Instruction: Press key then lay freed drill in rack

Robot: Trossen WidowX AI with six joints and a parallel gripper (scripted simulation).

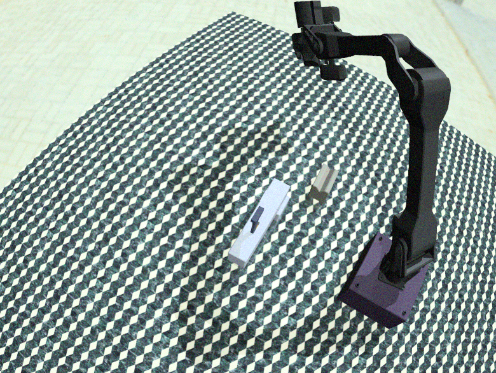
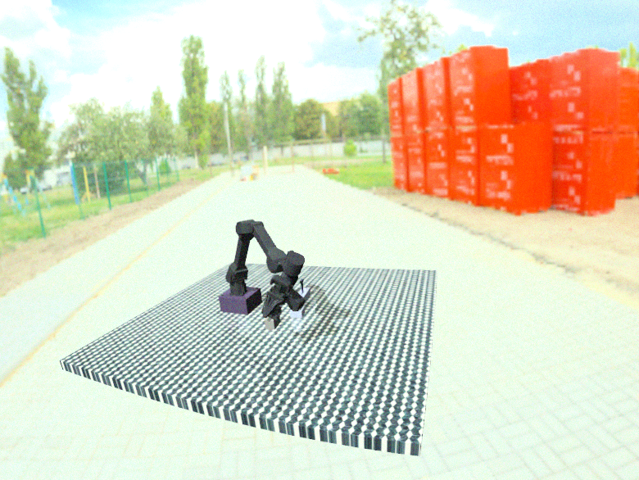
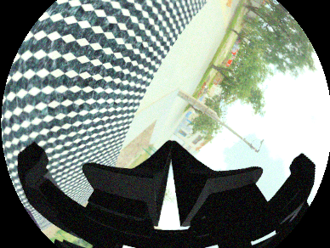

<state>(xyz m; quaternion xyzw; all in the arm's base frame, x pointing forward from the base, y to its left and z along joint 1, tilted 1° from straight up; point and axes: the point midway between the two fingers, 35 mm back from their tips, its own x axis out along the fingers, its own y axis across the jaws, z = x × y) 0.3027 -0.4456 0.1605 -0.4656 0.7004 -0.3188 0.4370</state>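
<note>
A small dark blue upright piece, seemingly the drill [image 1: 255, 218] [image 2: 301, 284], stands in a long pale lavender block [image 1: 271, 197] [image 2: 296, 314]. A low pale piece [image 1: 283, 207] shows along the block's side; I cannot tell whether it is the key. A beige grooved block, seemingly the rack [image 1: 325, 180] [image 2: 269, 323], lies apart from it. My gripper [image 3: 171, 143] is shut and empty, its fingertips together in the wrist view. The arm's hand end is raised high, away from the drill and the block, and the wrist view looks out past the table edge.
The arm stands on a purple base [image 1: 372, 288] [image 2: 238, 304], on the same side of the long block as the beige block. The patterned table top [image 1: 120, 260] [image 2: 361, 371] ends at open edges. Red crates [image 2: 514, 165] stand far behind in the background.
</note>
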